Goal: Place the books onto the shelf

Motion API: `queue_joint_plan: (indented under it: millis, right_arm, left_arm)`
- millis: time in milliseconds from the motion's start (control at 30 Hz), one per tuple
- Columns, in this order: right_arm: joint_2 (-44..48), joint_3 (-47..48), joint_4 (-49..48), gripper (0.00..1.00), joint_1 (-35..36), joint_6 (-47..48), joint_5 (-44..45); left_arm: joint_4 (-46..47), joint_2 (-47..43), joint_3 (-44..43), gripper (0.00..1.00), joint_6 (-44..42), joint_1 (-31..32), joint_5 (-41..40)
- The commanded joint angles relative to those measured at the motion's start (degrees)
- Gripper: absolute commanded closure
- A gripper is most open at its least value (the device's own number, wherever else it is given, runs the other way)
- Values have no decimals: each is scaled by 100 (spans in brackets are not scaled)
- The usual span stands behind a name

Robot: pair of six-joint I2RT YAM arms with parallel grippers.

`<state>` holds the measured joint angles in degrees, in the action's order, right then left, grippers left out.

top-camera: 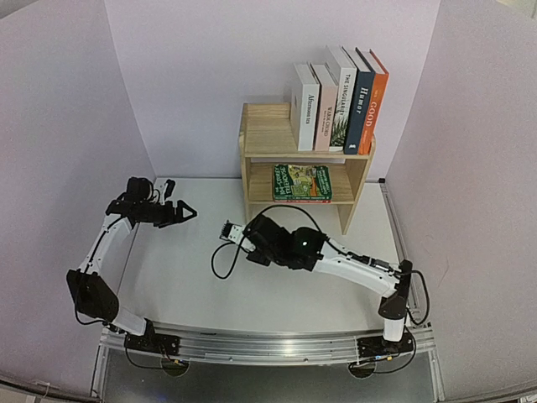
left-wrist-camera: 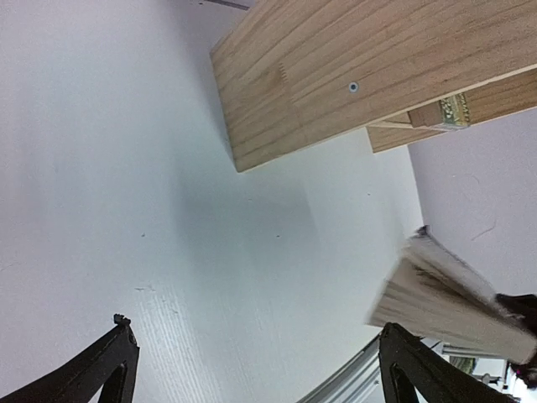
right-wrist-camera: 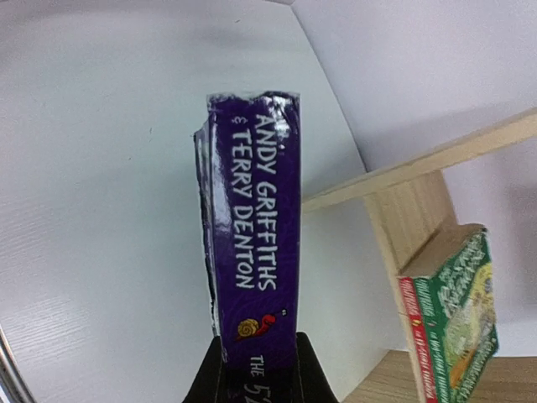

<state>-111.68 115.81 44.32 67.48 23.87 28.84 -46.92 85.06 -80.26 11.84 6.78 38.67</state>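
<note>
Right gripper [right-wrist-camera: 256, 374]: clamped on the purple paperback [right-wrist-camera: 252, 210], low end.
Left gripper [left-wrist-camera: 256, 357]: fingers wide apart, empty.
Handling: likely light, glossy, floppy; pinch across covers near spine.

This looks like a lab where robots are tested. Plain pale purple walls [top-camera: 210, 84] stand close around a white surface [top-camera: 185, 277], like a little booth. Two robot arms, the left arm [top-camera: 105, 243] and the right arm [top-camera: 361, 269], are bolted to a metal rail [top-camera: 268, 346] at its edge, with black cables [top-camera: 214, 267] hanging loose.
</note>
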Motion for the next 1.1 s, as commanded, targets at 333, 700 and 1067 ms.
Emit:
queue_joint_plan:
  millis: [333, 700, 1067]
  right_arm:
    - [290, 2255, 1624, 100, -386, 2688, 1823]
    - [562, 1069, -655, 100, -1452, 4599, 1455]
    - [349, 284, -2134, 100, -2152, 5128, 873]
  left_arm:
    - [-266, -230, 31, 0, -393, -69, -396]
    - [-229, -269, 87, 0, -357, -65, -358]
    - [-198, -297, 129, 0, -371, -63, -360]
